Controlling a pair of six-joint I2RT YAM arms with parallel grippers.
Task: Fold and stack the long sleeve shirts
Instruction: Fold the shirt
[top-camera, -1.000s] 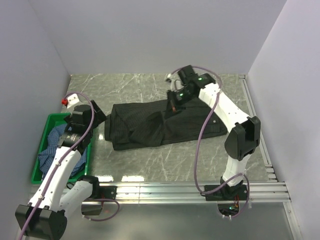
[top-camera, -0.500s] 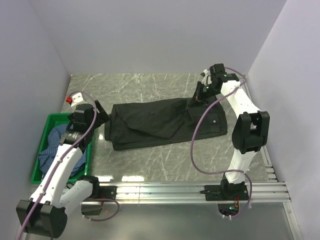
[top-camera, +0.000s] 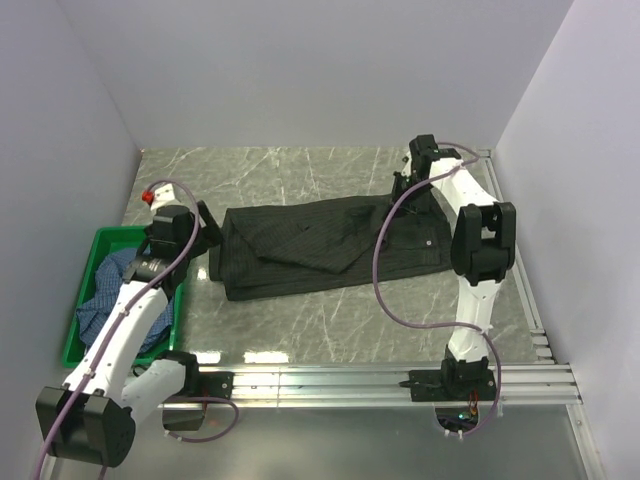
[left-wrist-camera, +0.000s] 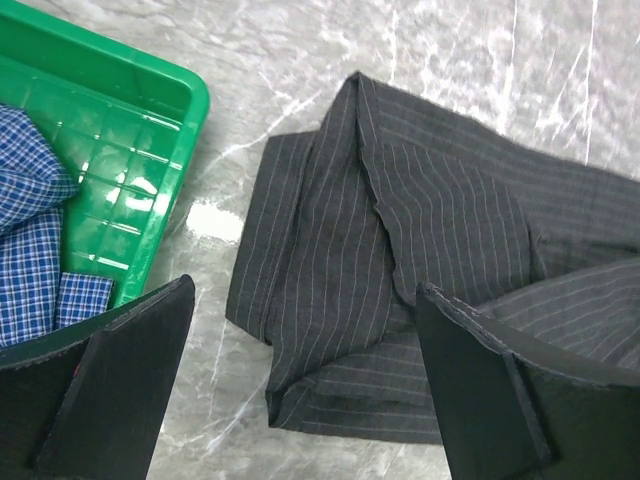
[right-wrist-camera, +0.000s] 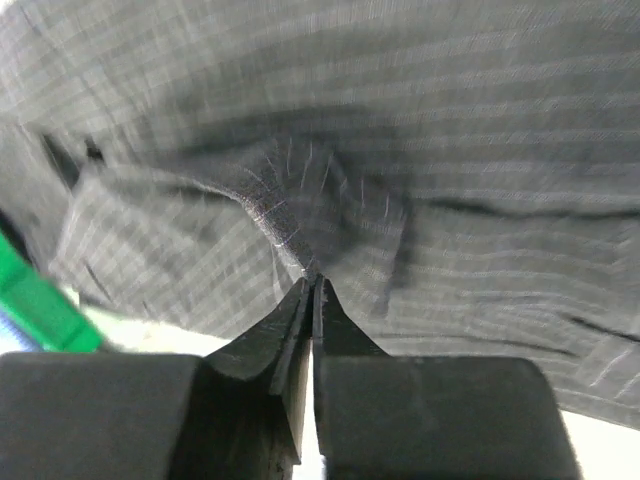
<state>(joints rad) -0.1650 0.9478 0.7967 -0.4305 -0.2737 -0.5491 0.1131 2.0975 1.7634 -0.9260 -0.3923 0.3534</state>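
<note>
Now, right end effector (top-camera: 410, 183): jaws all but together at the far right edge of the black shirt (top-camera: 330, 250), with a peak of pinstriped cloth drawn up into the tips. That looks like a pinch.
Left end effector (left-wrist-camera: 305, 290): spread wide, holding nothing, hovering over the shirt's left end just beside the green crate (left-wrist-camera: 150, 110).
Black shirt: lying lengthwise mid-table, partly folded, layers overlapping, near-left corner doubled under.
Blue shirt (top-camera: 105, 300): bunched in the crate, not yet folded.
Step in hand: my read is that the right-hand part is being laid out flat for the next fold.
Doing it well: carry the pinched cloth low and taut, set it square on the layer beneath, and let go only once it lies flat. The left arm should pin its end so the whole shirt doesn't drag.
Table (top-camera: 300, 170): grey, marbled, smooth and glossy, so cloth will likely slide easily.
Room: pale bare walls on three sides, metal rail (top-camera: 380, 378) along the near edge.
</note>
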